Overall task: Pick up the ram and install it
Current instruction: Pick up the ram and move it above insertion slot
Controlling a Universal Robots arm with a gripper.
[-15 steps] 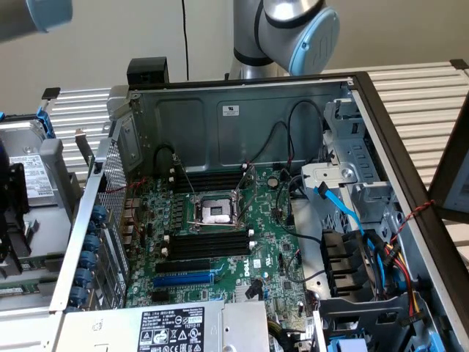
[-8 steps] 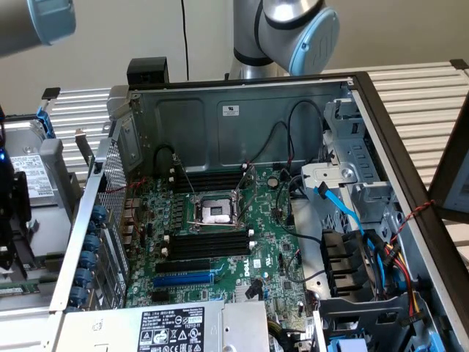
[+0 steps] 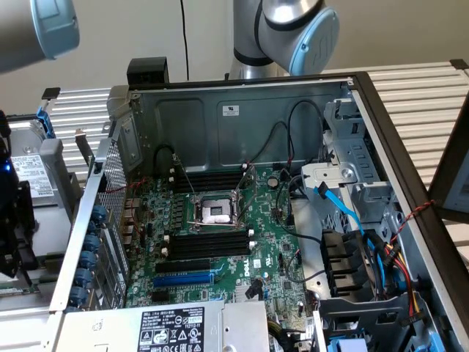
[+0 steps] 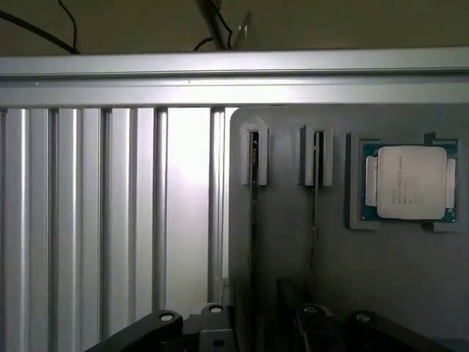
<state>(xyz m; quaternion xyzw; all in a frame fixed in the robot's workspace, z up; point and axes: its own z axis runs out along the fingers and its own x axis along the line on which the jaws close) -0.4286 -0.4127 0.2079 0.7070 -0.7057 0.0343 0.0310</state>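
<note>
Grey fixture plate (image 4: 293,257) holds two thin ram sticks (image 4: 253,183) (image 4: 315,183) standing on edge in slots, with one square silver-lidded processor (image 4: 410,182) beside them; the black gripper (image 4: 256,334) faces the plate, jaws slightly open and empty. One green motherboard (image 3: 220,293) shows one bare socket (image 3: 214,211), two banks of long black slots (image 3: 205,180) (image 3: 209,242) at its twelve and six o'clock and one blue slot (image 3: 183,279) at seven, while the silver arm's two blue-capped joints (image 3: 44,29) (image 3: 311,37) sit at eleven and one o'clock of the open metal case (image 3: 183,117)

My arm (image 3: 282,18) silver with pale blue caps, my gripper (image 4: 260,330) black, green board (image 3: 271,257) with black slots (image 3: 209,242) and one blue slot (image 3: 183,279), blue cable (image 3: 343,211), grey tray (image 4: 410,279), silver striped table (image 4: 88,220), chip (image 4: 410,182) silver with green edge
</note>
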